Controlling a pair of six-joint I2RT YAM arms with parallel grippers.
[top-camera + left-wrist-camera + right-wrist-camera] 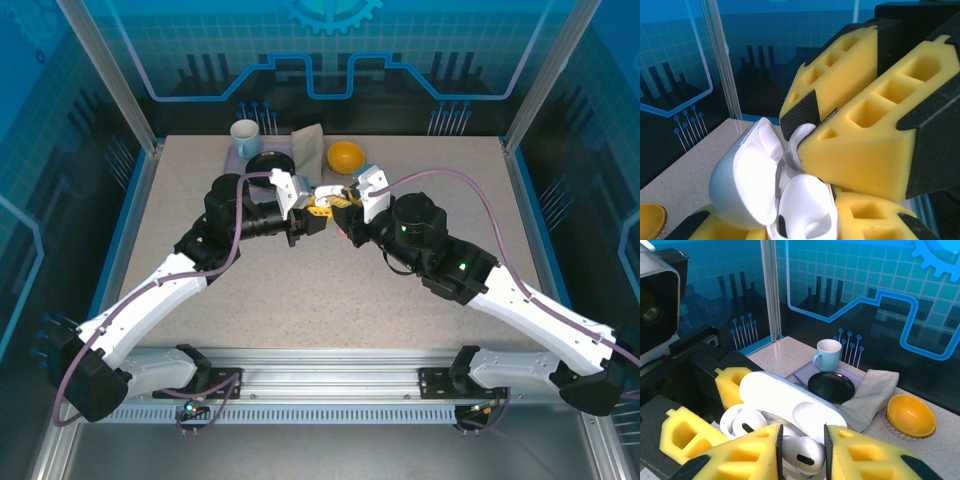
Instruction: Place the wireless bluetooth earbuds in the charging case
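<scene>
- Currently, on my overhead feed, both arms meet over the middle of the speckled beige table (300, 290), raised off it.
- My left gripper (308, 215) is clamped on the open white charging case (782, 395). In the left wrist view its yellow foam fingers sit on either side of the case's lower half, and the lid is swung back.
- My right gripper (801, 463) is pinched on a white earbud (802, 454), bud end toward the camera, held right at the case's open mouth. I cannot tell whether it touches the well.
- A second white earbud (746, 422) looks seated in the other well of the case.
- Along the far edge of the table I see a light blue mug (244, 135), a black dish (268, 163) just in front of it, a crumpled grey cloth (307, 145) beside the dish, and a yellow bowl (346, 156) to the right of the cloth.
- Around the table stand translucent blue panels with lighter circuit-line and gear graphics, set in aluminium posts (125, 90).
- At the near edge a metal rail (330, 360) carries both arm bases.
</scene>
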